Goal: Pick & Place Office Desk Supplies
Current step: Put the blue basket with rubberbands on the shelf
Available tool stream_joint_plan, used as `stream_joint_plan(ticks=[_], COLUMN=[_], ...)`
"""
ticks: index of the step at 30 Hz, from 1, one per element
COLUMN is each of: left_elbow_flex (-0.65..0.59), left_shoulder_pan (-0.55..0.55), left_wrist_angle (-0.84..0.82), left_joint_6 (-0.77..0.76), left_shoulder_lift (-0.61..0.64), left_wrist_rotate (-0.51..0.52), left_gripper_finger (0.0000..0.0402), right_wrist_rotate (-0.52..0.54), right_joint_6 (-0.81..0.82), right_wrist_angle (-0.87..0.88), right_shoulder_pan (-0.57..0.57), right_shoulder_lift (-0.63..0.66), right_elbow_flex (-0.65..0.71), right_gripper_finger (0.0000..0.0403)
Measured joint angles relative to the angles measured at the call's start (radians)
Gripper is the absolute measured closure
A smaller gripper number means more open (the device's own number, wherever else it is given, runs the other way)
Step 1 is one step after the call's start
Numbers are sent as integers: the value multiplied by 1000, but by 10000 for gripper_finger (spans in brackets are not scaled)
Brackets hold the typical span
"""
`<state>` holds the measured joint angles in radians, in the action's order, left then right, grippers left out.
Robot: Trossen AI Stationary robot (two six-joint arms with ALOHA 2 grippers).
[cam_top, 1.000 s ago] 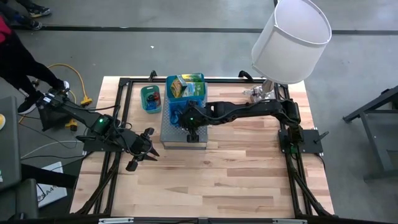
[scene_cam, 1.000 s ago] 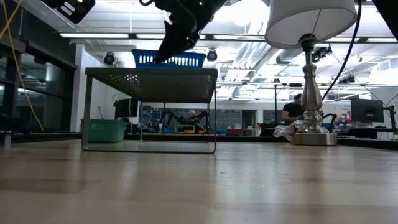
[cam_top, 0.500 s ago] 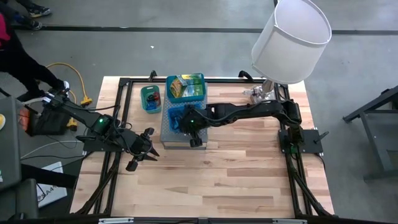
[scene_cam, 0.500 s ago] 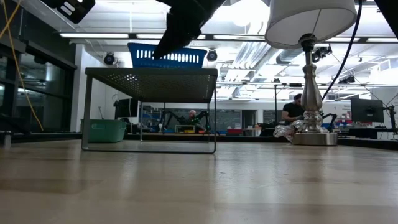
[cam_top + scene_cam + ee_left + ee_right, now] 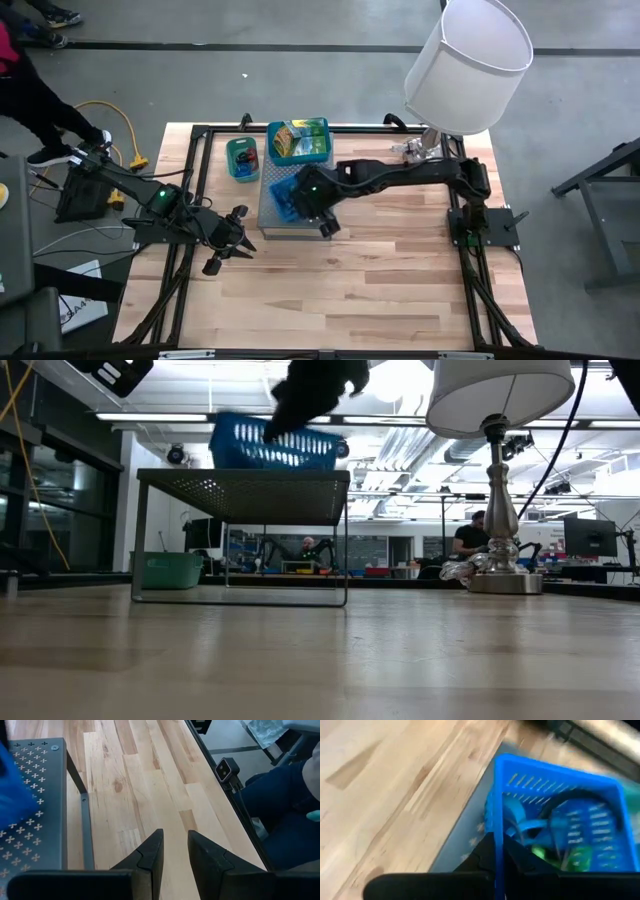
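Small green and dark supplies [image 5: 560,852] lie loose in a tilted blue basket [image 5: 555,795]; yellow-green packets [image 5: 297,137] fill another basket.

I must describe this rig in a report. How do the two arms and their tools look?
Both arms are dark, slim and jointed, each with a small green light near the wrist. The left tool has two black wedge-shaped fingers. The right tool has the same dark fingers.

We see a light wooden table [image 5: 380,280] carrying a grey perforated metal stand [image 5: 275,222], a small green bin [image 5: 242,158] beside it, and a lamp [image 5: 503,500] near the far right corner.
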<state>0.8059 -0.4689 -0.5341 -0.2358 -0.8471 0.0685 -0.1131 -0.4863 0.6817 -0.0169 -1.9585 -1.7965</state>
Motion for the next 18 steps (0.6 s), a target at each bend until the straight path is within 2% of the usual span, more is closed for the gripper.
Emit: stream_joint_plan(ticks=[3, 14, 18], left_elbow_flex=[0, 0, 0], left_shoulder_pan=[0, 0, 0], left_wrist_angle=[3, 15, 19], left_joint_6=[0, 0, 0], left_shoulder_lift=[0, 0, 0], left_wrist_rotate=[0, 0, 0], left_gripper_finger=[319, 319, 319], right_wrist_rotate=[-10, -150, -158], right_joint_6=[-47, -183, -192], right_wrist_angle=[4, 18, 19], right_shoulder_pan=[-8, -34, -36], right_shoulder_lift=[31, 62, 62], right_elbow_flex=[-3, -2, -2], right_gripper_finger=[399, 399, 399])
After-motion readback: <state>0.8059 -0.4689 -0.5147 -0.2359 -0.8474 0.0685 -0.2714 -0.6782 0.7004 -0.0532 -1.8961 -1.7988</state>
